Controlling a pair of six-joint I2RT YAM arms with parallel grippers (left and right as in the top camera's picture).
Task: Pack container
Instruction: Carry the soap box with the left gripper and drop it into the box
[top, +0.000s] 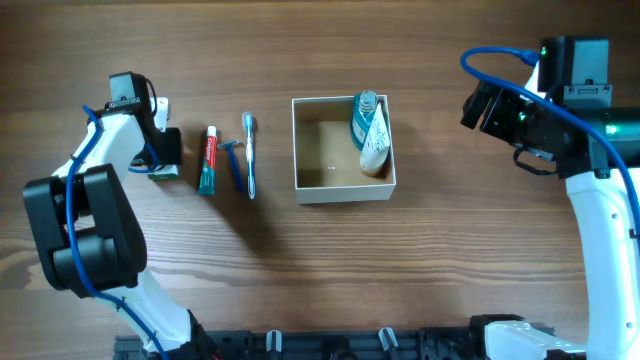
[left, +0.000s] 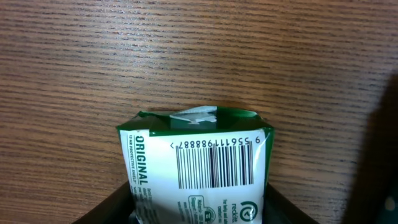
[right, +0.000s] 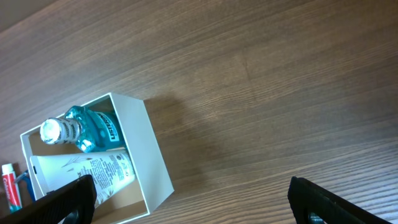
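The container (top: 322, 155), a square white-walled box with a tan inside, sits at mid-table. A teal mouthwash bottle (top: 365, 116) and a white tube (top: 376, 142) lie along its right side. My left gripper (top: 160, 150) is at the far left, its fingers closing around a green-and-white soap packet (left: 196, 165) that rests on the table. My right gripper (top: 480, 105) is open and empty, held above the table to the right of the container. In the right wrist view the container (right: 152, 155) is at lower left, beside the left finger of the right gripper (right: 199, 202).
A red-and-green toothpaste tube (top: 208, 160), a blue razor (top: 235, 165) and a blue toothbrush (top: 250, 155) lie in a row between the soap packet and the container. The table is brown wood grain.
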